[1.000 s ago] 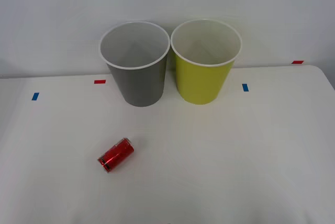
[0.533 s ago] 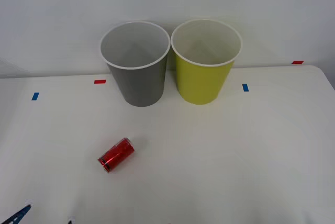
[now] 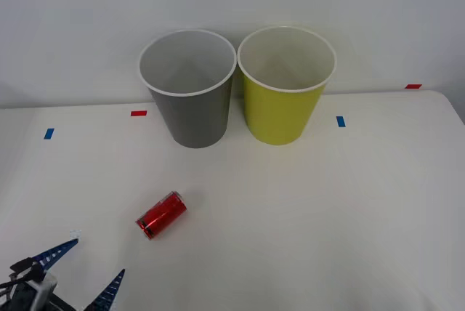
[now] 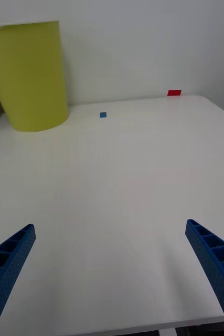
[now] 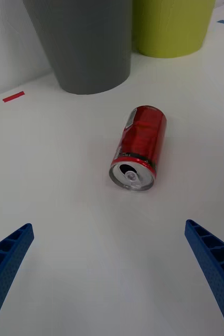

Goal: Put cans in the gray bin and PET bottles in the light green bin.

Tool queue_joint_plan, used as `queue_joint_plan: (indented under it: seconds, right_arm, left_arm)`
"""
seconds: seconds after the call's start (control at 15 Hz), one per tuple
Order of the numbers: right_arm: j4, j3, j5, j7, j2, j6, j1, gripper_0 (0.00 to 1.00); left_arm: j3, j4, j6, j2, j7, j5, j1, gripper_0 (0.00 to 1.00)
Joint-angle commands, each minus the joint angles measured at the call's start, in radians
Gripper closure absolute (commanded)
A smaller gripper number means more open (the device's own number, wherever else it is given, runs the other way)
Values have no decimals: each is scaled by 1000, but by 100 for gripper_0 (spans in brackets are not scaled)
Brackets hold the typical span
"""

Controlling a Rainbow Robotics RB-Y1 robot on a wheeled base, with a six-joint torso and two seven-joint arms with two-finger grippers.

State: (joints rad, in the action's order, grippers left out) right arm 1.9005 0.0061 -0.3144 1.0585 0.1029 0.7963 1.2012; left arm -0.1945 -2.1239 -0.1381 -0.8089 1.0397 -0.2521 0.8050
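Note:
A small shiny red can (image 3: 161,214) lies on its side on the white table (image 3: 305,209), left of centre. Its silver opened end (image 5: 132,176) faces my left gripper (image 3: 86,271), which stands open at the near left corner, a short way in front of the can and not touching it. In the left wrist view the can (image 5: 139,142) lies between and beyond the blue fingers (image 5: 7,262). The gray bin (image 3: 192,111) and the light green bin (image 3: 282,111) stand upright side by side at the back. My right gripper (image 4: 112,268) is open over bare table. PET bottles are out of view.
Small tape marks lie on the table: red (image 3: 138,113) and blue (image 3: 49,134) at the left, blue (image 3: 340,120) and red (image 3: 413,86) at the right. A white wall rises just behind the bins. The table's right edge (image 3: 454,111) is close.
My left gripper has come into the front view at the near left corner and moved toward the can, fingers open. The can and both bins have stayed put.

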Motion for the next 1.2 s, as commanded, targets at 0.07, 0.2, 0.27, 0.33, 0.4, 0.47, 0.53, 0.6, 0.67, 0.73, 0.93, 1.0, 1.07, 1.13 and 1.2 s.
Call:
queue_joint_plan:
  seconds: [0.07, 0.2, 0.27, 0.33, 0.4, 0.47, 0.53, 0.6, 0.67, 0.73, 0.93, 1.0, 1.07, 1.13, 1.2]
  right_arm:
    - [0, 0, 0, 0, 0, 0, 0, 0]
    - [0, 0, 0, 0, 0, 0, 0, 0]
    - [0, 0, 0, 0, 0, 0, 0, 0]
    - [0, 0, 0, 0, 0, 0, 0, 0]
    - [0, 0, 0, 0, 0, 0, 0, 0]
    - [0, 0, 0, 0, 0, 0, 0, 0]
    - [0, 0, 0, 0, 0, 0, 0, 0]
    - [0, 0, 0, 0, 0, 0, 0, 0]
    - [0, 0, 0, 0, 0, 0, 0, 0]
    - [0, 0, 0, 0, 0, 0, 0, 0]
    - [0, 0, 0, 0, 0, 0, 0, 0]
    - [0, 0, 0, 0, 0, 0, 0, 0]
    - [0, 0, 0, 0, 0, 0, 0, 0]
    - [0, 0, 0, 0, 0, 0, 0, 0]
    - [0, 0, 0, 0, 0, 0, 0, 0]
  left_arm:
    - [-63, -169, 278, -79, -9, 22, -36, 0]
    - [-105, -225, 417, -115, -4, 71, -92, 0]
    - [-126, -237, 471, -125, 3, 102, -124, 0]
    - [-154, -258, 549, -136, 14, 105, -165, 0]
    - [-163, -271, 598, -145, 19, 122, -193, 0]
    - [-161, -272, 606, -151, 26, 148, -208, 0]
    - [-158, -272, 609, -165, 37, 171, -222, 0]
    - [-160, -281, 632, -187, 46, 203, -242, 0]
    - [-160, -310, 686, -208, 66, 254, -260, 0]
    - [-160, -344, 755, -231, 102, 309, -282, 0]
    - [-154, -384, 853, -260, 128, 376, -334, 0]
    - [-154, -386, 854, -276, 131, 405, -349, 0]
    - [-154, -386, 854, -308, 134, 445, -371, 0]
    - [-154, -389, 854, -331, 134, 476, -388, 0]
    - [-154, -389, 859, -348, 137, 540, -417, 0]
